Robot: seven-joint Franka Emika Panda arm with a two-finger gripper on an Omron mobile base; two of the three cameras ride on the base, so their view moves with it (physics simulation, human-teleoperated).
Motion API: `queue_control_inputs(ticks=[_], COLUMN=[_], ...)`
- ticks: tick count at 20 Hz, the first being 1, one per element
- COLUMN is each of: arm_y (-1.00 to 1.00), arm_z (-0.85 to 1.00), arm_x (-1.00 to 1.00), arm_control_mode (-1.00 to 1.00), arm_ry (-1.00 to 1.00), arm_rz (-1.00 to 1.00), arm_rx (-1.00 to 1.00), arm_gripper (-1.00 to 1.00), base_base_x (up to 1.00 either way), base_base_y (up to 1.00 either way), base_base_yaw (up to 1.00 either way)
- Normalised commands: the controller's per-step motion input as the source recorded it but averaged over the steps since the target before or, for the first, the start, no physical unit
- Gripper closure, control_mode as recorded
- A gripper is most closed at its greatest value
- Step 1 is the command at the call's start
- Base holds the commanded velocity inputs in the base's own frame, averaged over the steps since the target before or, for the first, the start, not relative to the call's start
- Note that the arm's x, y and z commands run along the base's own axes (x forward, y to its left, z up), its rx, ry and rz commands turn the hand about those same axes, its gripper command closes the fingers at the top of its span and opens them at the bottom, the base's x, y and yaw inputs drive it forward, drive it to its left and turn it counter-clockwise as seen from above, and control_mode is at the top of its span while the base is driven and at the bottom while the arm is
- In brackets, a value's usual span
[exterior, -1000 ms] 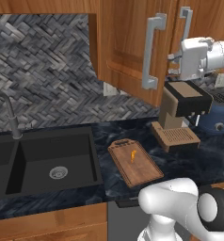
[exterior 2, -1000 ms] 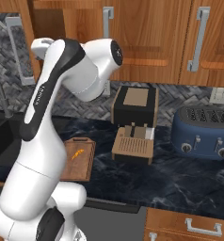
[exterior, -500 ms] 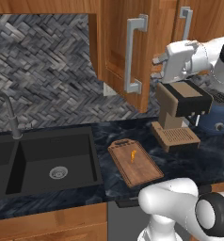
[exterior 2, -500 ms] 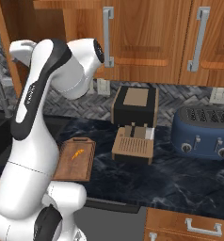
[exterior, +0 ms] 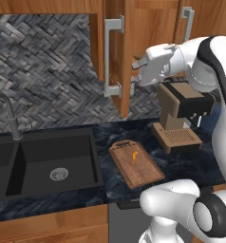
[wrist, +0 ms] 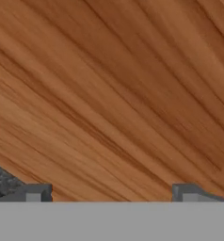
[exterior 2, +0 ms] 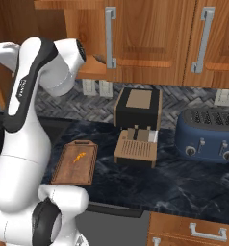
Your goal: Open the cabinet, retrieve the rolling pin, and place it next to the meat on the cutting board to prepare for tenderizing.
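Observation:
The cabinet [exterior: 148, 28] has its left door [exterior: 116, 52] swung out towards the room, its grey bar handle [exterior: 109, 57] facing left. My gripper [exterior: 135, 72] is behind that door, at its inner face, open with nothing between the fingers. In the hand view the gripper [wrist: 111, 195] has its tips wide apart right against the wood of the door [wrist: 114, 94]. The cutting board [exterior: 136, 163] lies on the dark counter with the small orange meat [exterior: 133, 157] on it; both show again in the right base view, cutting board [exterior 2: 68, 168] and meat [exterior 2: 79, 156]. The rolling pin is hidden.
A coffee machine [exterior: 181, 111] stands just right of the board, under my arm. The black sink [exterior: 39, 163] with its tap [exterior: 10, 118] is on the left. A blue toaster [exterior 2: 208, 137] sits at the right, and the neighbouring cabinet doors [exterior 2: 150, 38] are shut.
The left cabinet door has swung further out to the left. My gripper has followed it leftwards, staying open behind its inner face.

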Motion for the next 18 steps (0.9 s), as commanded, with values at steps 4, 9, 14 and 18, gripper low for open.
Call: queue_control_inputs(ticks=[4, 9, 14, 18], arm_y=[0.50, 0.22, 0.01, -0.20], arm_z=[-0.03, -0.06, -0.03, 0.00], arm_x=[0.13, 0.04, 0.01, -0.03], arm_control_mode=[-1.00, -1.00, -1.00, -1.00], arm_ry=[0.02, 0.01, -0.03, -0.12], arm_rz=[0.09, 0.07, 0.07, 0.02], arm_rx=[-0.02, -0.03, 0.00, 0.00], arm_gripper=[-1.00, -1.00, -1.00, -1.00], base_base_x=[0.00, 0.00, 0.00, 0.00], base_base_y=[0.00, 0.00, 0.00, 0.00], base_base_yaw=[0.00, 0.00, 0.00, 0.00])
